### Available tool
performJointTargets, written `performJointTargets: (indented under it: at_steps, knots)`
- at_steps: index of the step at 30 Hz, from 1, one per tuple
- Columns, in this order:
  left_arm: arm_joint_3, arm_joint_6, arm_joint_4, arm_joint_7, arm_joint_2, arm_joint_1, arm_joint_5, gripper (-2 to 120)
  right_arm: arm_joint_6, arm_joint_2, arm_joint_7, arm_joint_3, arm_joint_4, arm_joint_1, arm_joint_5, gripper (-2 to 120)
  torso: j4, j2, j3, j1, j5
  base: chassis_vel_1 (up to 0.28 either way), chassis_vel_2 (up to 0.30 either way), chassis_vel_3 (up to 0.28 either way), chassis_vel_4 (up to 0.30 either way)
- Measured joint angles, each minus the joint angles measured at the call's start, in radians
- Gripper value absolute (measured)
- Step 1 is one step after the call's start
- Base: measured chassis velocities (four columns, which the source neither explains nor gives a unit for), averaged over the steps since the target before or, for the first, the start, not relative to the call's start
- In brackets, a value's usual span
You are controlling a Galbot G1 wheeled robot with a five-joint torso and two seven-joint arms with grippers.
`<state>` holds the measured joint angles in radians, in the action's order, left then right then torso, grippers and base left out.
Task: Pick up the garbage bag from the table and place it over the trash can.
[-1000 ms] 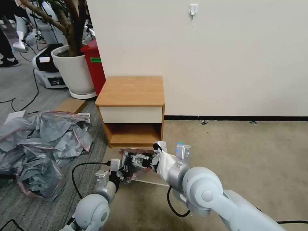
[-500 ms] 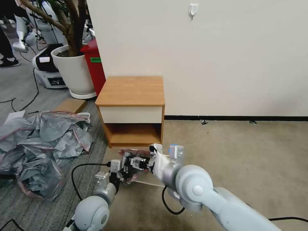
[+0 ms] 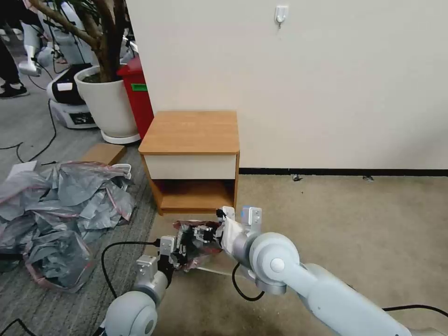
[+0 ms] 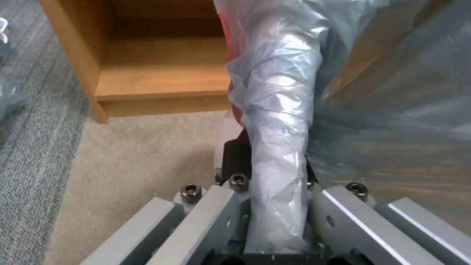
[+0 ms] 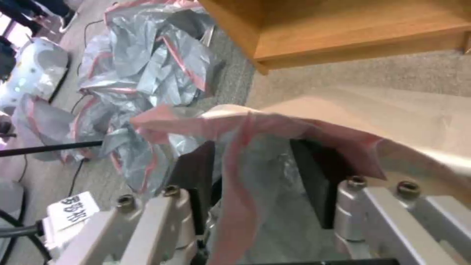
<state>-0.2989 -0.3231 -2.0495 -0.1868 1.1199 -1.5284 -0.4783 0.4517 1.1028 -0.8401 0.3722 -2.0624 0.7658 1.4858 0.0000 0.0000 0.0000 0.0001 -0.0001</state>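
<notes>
From my feed: plain cream wall [image 3: 326, 84], beige carpet [image 3: 354, 219], big white plant pot [image 3: 108, 105], red bin [image 3: 139, 95] beside it.

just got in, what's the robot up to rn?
The left gripper holds the garbage bag low over the carpet, in front of the table. The left gripper is clamped on a bunched fold of it; in the right wrist view the right gripper has the pink-edged rim between its fingers, not yet pinched. The table top is bare. A heap of similar bags lies to the robot's left.

Left end effector [image 4: 275, 217] pinches the garbage bag [image 4: 279, 110] — the table [image 4: 147, 66] shelf recess just beyond
</notes>
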Motion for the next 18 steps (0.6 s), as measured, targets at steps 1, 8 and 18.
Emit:
performJointTargets:
  at_steps: [1, 8, 18]
  knots:
    - [-0.002, 0.0, -0.003, 0.001, 0.001, -0.004, 0.001, 2, 0.0, 0.0, 0.0, 0.0, 0.0, 0.002, -0.008, 39, 0.0001, 0.0, 0.0, 0.0, 0.0, 0.0, 0.0, 0.0, 0.0]
    - [-0.014, 0.002, -0.018, 0.007, 0.003, -0.024, 0.007, 2, 0.002, -0.004, 0.0, 0.0, -0.002, 0.017, -0.033, 16, 0.0001, 0.0, 0.0, 0.0, 0.0001, 0.0, 0.0, 0.0, 0.0]
    - [-0.028, 0.003, -0.028, 0.014, 0.008, -0.045, 0.011, 2, 0.006, -0.024, 0.011, -0.01, -0.057, 0.055, -0.058, 0, -0.0001, 0.0, 0.0, 0.0, 0.0001, 0.0, 0.0, 0.0, 0.0]
